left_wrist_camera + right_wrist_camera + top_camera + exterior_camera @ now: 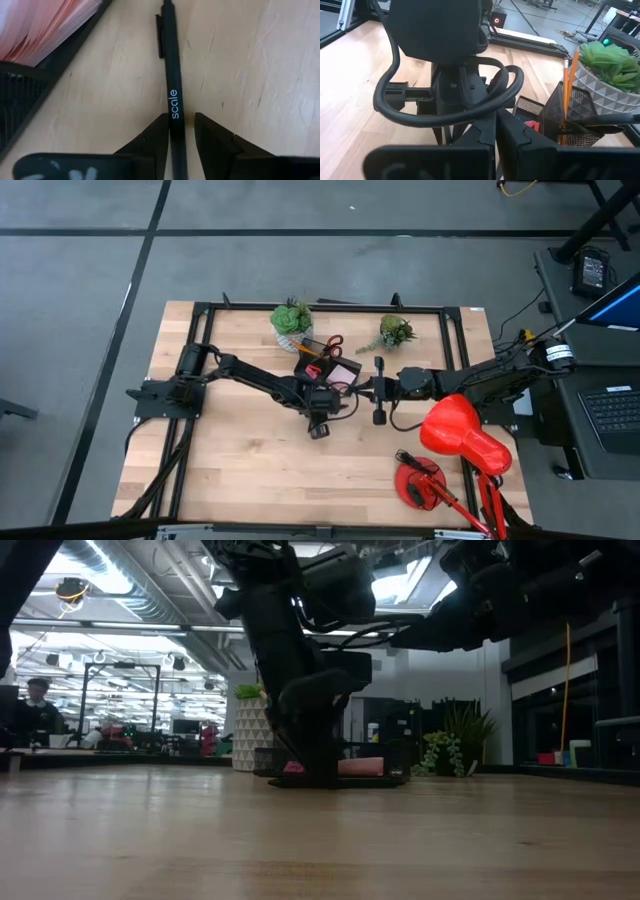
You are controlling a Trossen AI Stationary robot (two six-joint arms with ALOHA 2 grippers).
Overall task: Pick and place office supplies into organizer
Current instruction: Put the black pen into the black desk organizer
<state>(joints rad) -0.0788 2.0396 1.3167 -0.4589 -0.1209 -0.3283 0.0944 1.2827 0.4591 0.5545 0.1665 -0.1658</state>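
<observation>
A black pen [172,75] printed "scale" lies flat on the wooden table beside the organizer. My left gripper [181,125] [320,425] is down over it, open, with one finger on each side of the barrel. The black mesh organizer [322,370] [20,95] holds a pink sticky-note pad [343,375] [45,25], orange pencils [568,85] and red-handled scissors [330,345]. My right gripper [496,135] is shut and holds nothing. It hovers just right of the organizer and faces the left arm's wrist. My left gripper comes down from above and straddles the pen's barrel just below the printed word [175,117], with its fingers set across the pen. One fingertip [159,127] lies against the barrel's side; the other [205,127] stands a narrow gap away. The pen rests on the table.
Two green plants, one in a white pot [292,322] [395,330], stand behind the organizer. A red desk lamp [465,435] with its round base [420,485] fills the near right corner. Bare wood [230,460] lies toward the near left. A person [38,705] sits far off in the room.
</observation>
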